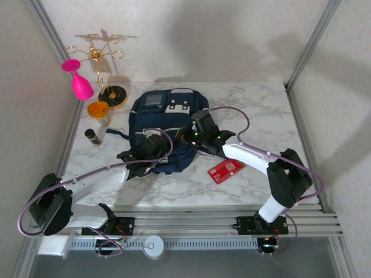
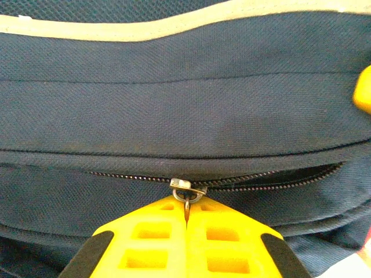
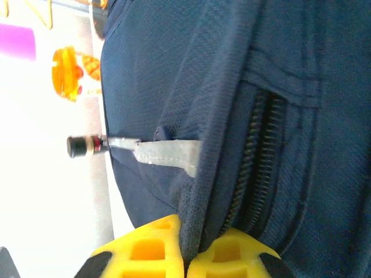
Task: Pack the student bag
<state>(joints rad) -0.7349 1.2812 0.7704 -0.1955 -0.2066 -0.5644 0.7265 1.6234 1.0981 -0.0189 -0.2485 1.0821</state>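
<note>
Student bag lies flat mid-bench, nearer the far edge, front pocket up. Left gripper: yellow fingers pressed together, pinching the metal zip pull. The zip gapes to the pull's right and is closed to its left. Right gripper: clamped on a fold of the bag's navy fabric beside a zip. Grey patch on the bag has marks too small to read. Red card lies right of the bag, toward the near edge; its pale print is illegible. Toward the far left corner: pink goblet, gold wire rack, orange item, dark-capped tube.
</note>
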